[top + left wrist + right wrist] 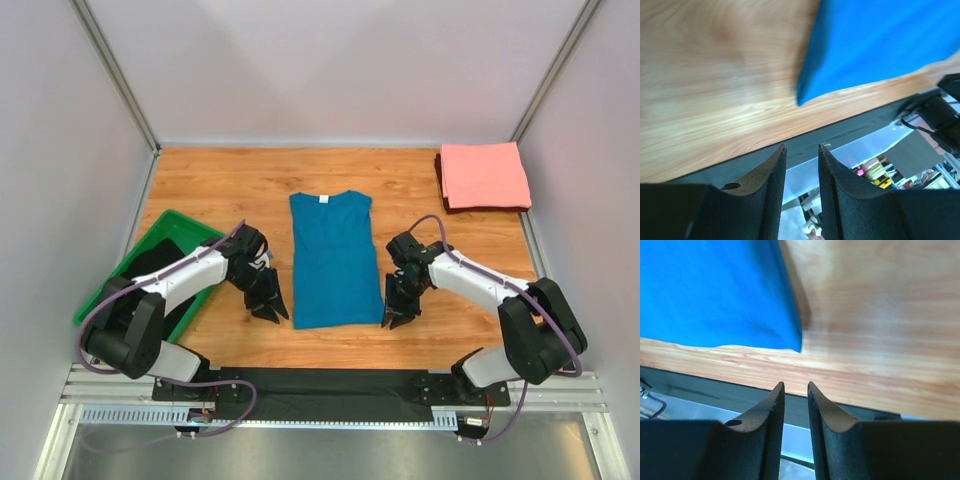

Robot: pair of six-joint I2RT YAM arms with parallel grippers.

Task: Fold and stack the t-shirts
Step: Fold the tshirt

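Flanking the near hem of the teal shirt (335, 265), the left claw (272, 312) and the right claw (397, 315) are held low over the bench (230, 185), each just outside its own corner of the cloth. In both wrist views the fingers are seen slightly apart with nothing between them, so no cloth is gripped. The teal shirt is laid flat in the middle of the bench as a long narrow strip, with no sleeves showing at its sides and its white label (323, 200) at the far end. The step in hand is judged to be the end-to-end fold, as the hem is not yet brought up. For the next move, both hem corners would need to be pinched, lifted together and carried toward the collar, kept level so the strip is not skewed. A green bin (190, 228) is set at the left. In the far right corner the pink shirt (485, 175) is lying folded, well apart.
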